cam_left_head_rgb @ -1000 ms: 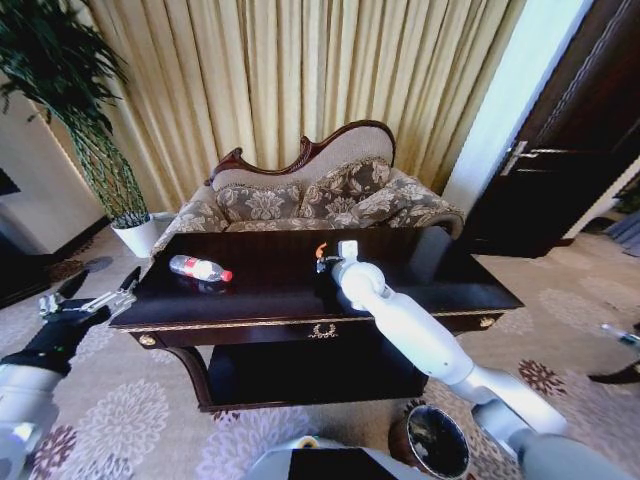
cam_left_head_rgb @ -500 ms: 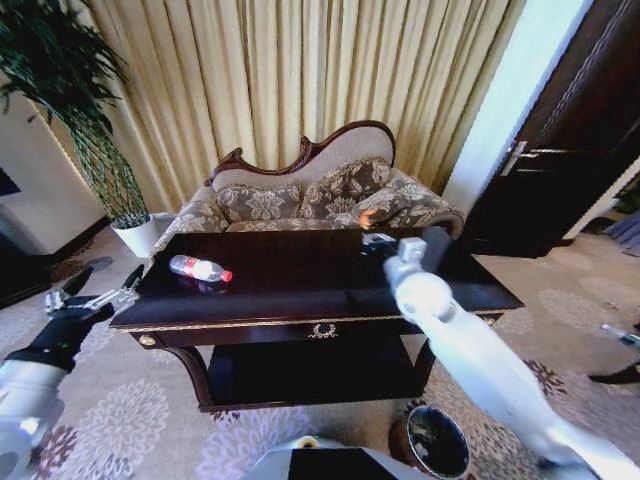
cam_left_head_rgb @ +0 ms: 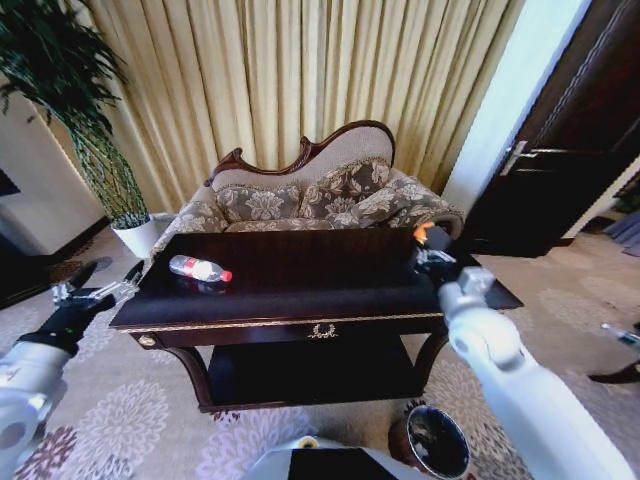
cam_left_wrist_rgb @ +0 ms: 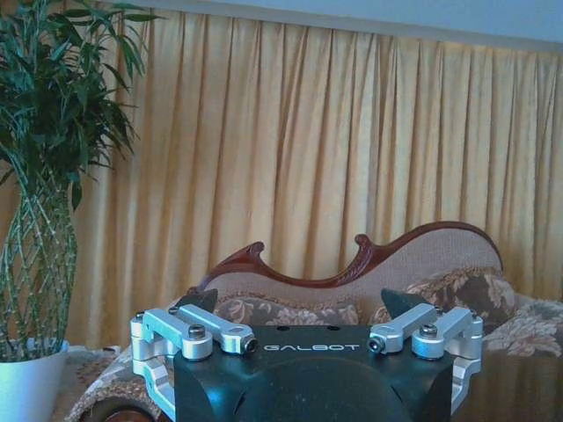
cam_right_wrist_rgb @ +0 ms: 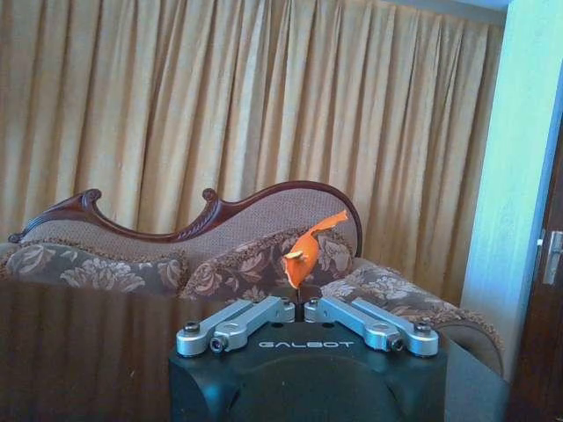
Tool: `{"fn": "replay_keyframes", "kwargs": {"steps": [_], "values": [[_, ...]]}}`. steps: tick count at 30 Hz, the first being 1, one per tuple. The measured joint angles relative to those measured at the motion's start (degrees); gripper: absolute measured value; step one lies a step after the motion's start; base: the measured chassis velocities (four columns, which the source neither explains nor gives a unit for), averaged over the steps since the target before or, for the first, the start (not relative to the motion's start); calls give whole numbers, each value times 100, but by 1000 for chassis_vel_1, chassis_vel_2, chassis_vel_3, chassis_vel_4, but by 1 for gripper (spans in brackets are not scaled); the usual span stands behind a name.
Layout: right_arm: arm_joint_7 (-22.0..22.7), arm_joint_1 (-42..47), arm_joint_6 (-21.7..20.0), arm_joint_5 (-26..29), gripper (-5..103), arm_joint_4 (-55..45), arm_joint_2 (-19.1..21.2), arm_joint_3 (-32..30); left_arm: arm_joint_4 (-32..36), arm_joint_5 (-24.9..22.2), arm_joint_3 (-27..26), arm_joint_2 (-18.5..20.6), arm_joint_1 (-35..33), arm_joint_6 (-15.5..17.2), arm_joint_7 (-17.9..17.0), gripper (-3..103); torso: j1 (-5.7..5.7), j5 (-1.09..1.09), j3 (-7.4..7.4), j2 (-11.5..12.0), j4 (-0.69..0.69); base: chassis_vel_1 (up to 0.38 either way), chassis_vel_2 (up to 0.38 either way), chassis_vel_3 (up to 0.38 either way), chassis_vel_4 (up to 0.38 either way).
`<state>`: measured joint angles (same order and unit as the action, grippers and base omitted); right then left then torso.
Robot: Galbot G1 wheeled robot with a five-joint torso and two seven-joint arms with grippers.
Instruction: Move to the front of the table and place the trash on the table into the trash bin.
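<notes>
Scrap point(cam_right_wrist_rgb: 310, 249), the tiny orange one, is pinched tight in the right gripper point(cam_left_head_rgb: 424, 240), which has swung from the table's point(cam_left_head_rgb: 300, 300) middle out over its right end. That brings it closer to the trash bin point(cam_left_head_rgb: 432, 442) on the floor below. The bottle point(cam_left_head_rgb: 200, 268) still lies near the left end. The left gripper point(cam_left_head_rgb: 98, 293) waits off the left edge, jaws apart. White paper pieces are too hard to make out.
</notes>
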<state>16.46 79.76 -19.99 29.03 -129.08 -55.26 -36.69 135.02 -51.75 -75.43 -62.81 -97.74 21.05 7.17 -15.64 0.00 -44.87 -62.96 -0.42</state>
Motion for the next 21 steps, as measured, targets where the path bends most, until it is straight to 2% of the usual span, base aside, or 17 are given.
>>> {"fn": "replay_keyframes", "kwargs": {"steps": [1, 5, 14, 21], "values": [[-3, 235, 5, -92, 0, -205, -159, -79, -28, 68, 34, 19, 22, -3, -9, 100, 0, -1, 0, 0, 2, 0, 0, 0, 0], [50, 427, -39, -99, 0, -455, -321, -167, -66, 81, 43, 64, 54, -5, -13, 100, 0, -1, 0, 0, 2, 0, 0, 0, 0], [177, 443, -69, -47, 0, -587, -459, -110, -179, 70, -61, 92, 28, -92, 10, 100, -2, 0, -1, 2, 3, 39, -34, -46, 41], [275, 446, -77, -44, 0, -606, -516, -21, -229, 71, -57, 69, 37, -108, 20, 100, -2, 0, -1, 2, 2, 161, -157, -174, 179]]}}
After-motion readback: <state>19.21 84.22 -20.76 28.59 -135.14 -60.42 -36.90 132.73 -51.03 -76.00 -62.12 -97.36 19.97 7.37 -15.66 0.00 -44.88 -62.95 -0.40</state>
